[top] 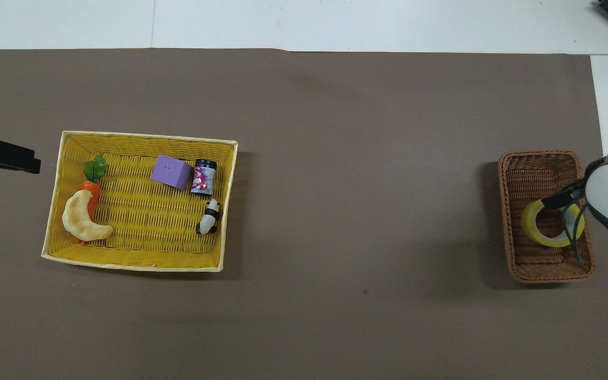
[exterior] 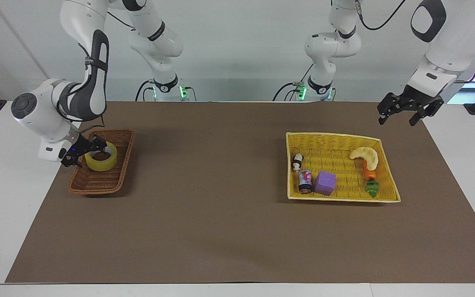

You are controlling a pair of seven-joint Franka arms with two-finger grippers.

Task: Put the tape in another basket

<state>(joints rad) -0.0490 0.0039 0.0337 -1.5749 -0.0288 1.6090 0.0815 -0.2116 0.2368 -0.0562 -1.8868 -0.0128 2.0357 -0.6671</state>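
Note:
The yellow tape (exterior: 102,160) lies flat in the narrow brown wicker basket (exterior: 97,181) at the right arm's end of the table. It also shows in the overhead view (top: 533,228), inside the same basket (top: 526,166). My right gripper (exterior: 87,154) is low over the tape with its fingers spread. One finger (top: 556,200) reaches over the roll's rim. My left gripper (exterior: 398,117) hangs open and empty over the mat, off a corner of the yellow basket (exterior: 332,137); only its tip (top: 24,160) shows in the overhead view.
The wide yellow basket (top: 148,139) holds a purple cube (top: 171,171), a small can (top: 203,178), a panda figure (top: 209,217), a toy carrot (top: 92,186) and a crescent pastry (top: 83,217). Bare brown mat lies between the two baskets.

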